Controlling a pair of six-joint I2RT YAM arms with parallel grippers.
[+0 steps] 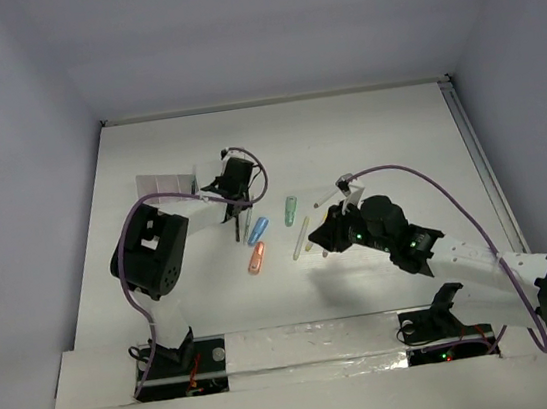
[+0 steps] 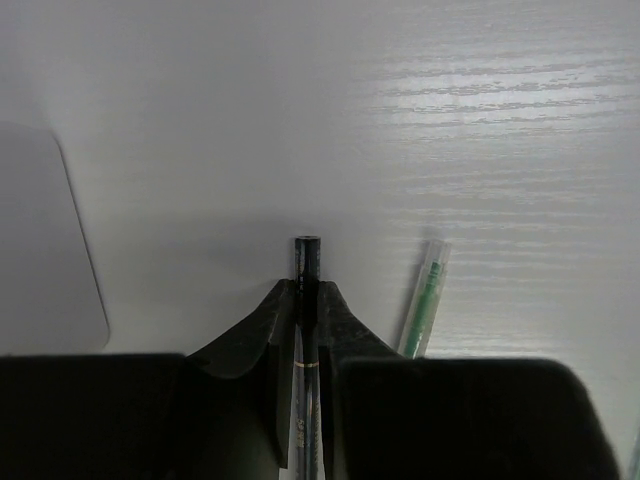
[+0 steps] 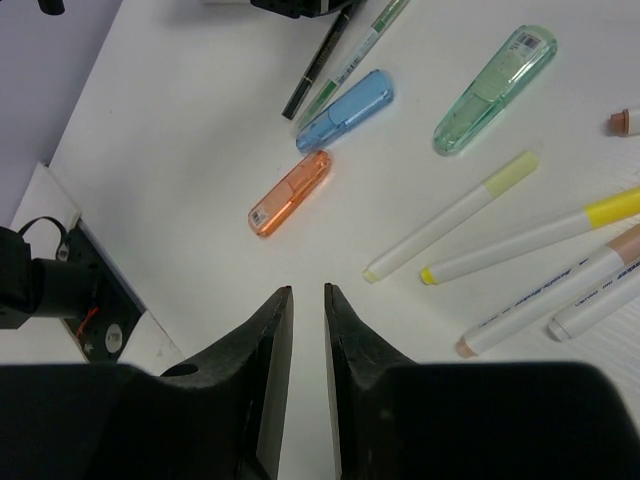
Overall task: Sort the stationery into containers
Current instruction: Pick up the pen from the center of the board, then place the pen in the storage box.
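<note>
Where its jaws meet, the left tool (image 2: 307,287) clamps a black pen (image 2: 307,255).

In the top view the tray (image 1: 165,183) sits left of centre. The left gripper (image 1: 230,210) is just right of it, with a pen (image 2: 306,275) between its fingers. Three short markers (image 1: 257,230) lie mid-frame, thin pens (image 1: 301,239) are to their right, and the right gripper (image 1: 327,241) is beyond those.

I log a white table (image 1: 386,139), faint wood grain showing in the left wrist view, boxed in by pale grey walls (image 1: 230,29). A metal rail (image 1: 477,152) runs along its right edge. A glossy taped strip (image 1: 311,333) crosses the near edge.
</note>
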